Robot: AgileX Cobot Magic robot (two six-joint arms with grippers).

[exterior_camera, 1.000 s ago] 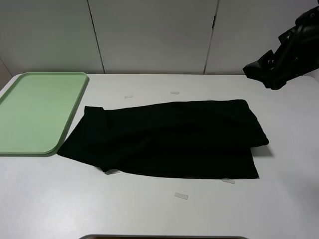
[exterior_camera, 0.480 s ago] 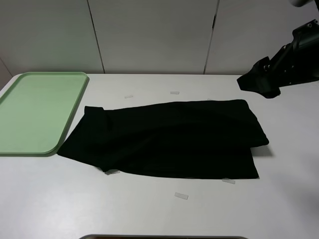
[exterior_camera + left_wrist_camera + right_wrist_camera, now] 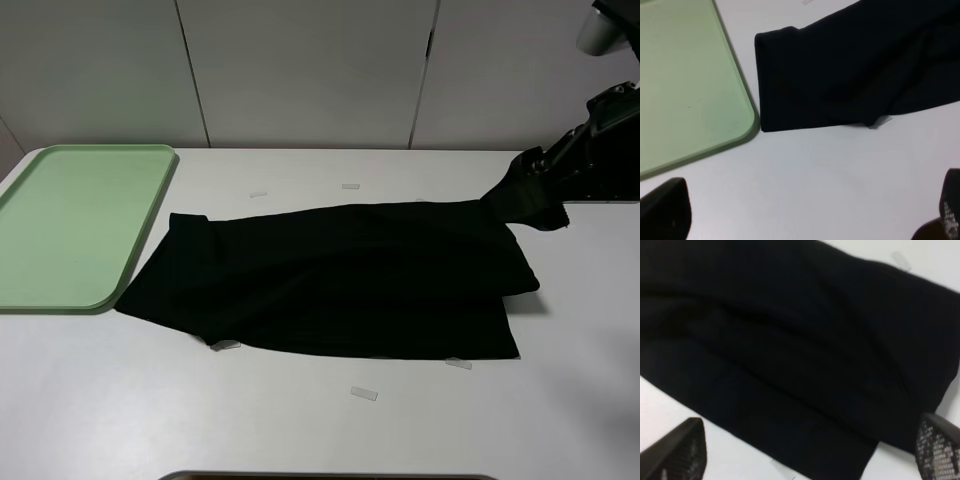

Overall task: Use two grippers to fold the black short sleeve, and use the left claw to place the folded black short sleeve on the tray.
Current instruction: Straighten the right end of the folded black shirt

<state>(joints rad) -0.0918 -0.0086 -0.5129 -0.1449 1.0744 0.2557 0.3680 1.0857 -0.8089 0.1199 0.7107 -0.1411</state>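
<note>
Shirt (image 3: pixel 340 275) lies flat on table (image 3: pixel 300 420), just beside tray (image 3: pixel 70 225), partly folded. My left claw (image 3: pixel 807 212), fingers wide apart, hangs above bare table near the tray's corner. My right claw (image 3: pixel 524 200), also spread, is over the shirt end farthest from the tray.

bench (image 3: pixel 300 430): white and matte, running the full width of the high view.
back tape strips (image 3: pixel 259 194): two small pale pieces lying flat near the wall – the right-hand strip (image 3: pixel 350 186) lies apart from the first.
front tape strips (image 3: pixel 364 394): three more small pieces, spread well apart, nearer the front.
wall panels (image 3: pixel 300 70): pale grey, upright behind the bench, split by dark vertical seams.
dark band (image 3: pixel 330 476): thin, at the front edge – too little shows to tell what it is.
</note>
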